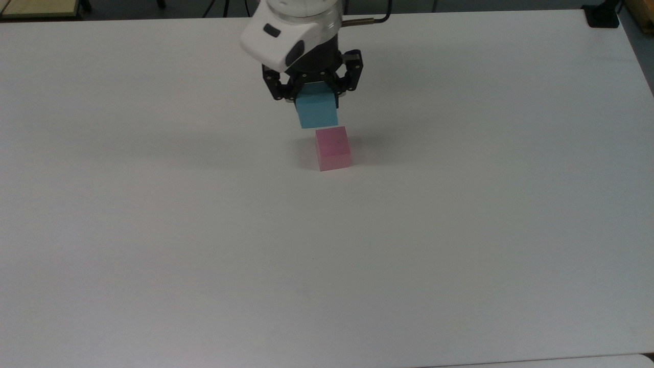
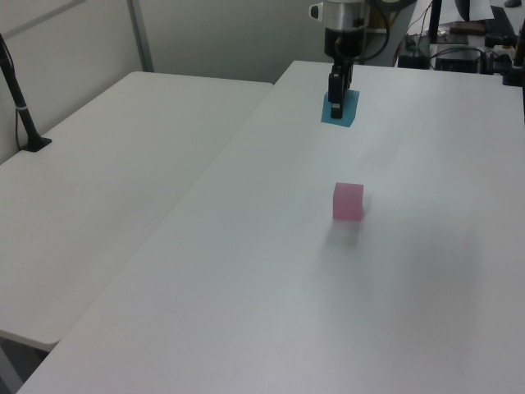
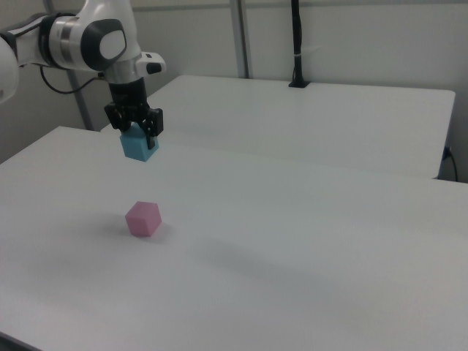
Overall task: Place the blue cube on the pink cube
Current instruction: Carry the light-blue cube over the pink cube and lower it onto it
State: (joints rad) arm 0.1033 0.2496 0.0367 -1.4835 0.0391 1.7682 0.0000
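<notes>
In the top view, the gripper [image 1: 316, 99] is hanging over the far middle of the white table [image 1: 460, 230], its black fingers closing on the blue cube [image 1: 317, 112] from either side. The blue cube is riding clear of the tabletop, and its lower edge is appearing just above the top edge of the pink cube [image 1: 333, 148], which is sitting flat on the table near the centre. A soft shadow is falling on the table around the pink cube. Nothing is lying between the two cubes. A black mount [image 1: 602, 15] is sitting at the table's far corner on the top view's right.

In the left view, the gripper [image 2: 335, 97] is pointing straight down with the blue cube [image 2: 340, 109] clamped between its fingers, well beyond the pink cube [image 2: 348, 201] and raised off the surface. The pink cube is standing alone on the open table [image 2: 246, 287]. A second white table [image 2: 98, 189] is adjoining on the left view's left, with a black post [image 2: 18, 98] rising from its far edge. Cables and equipment [image 2: 467, 37] are crowding the far end on the left view's right.

In the right view, the white arm [image 3: 80, 44] is reaching in from the right view's left, and the gripper [image 3: 137, 131] is holding the blue cube [image 3: 139, 147] in the air. The pink cube [image 3: 142, 219] is resting on the table [image 3: 307, 256] below it and nearer the camera, the two clearly apart. Another table [image 3: 314, 117] is standing behind, carrying a black pole [image 3: 297, 44].
</notes>
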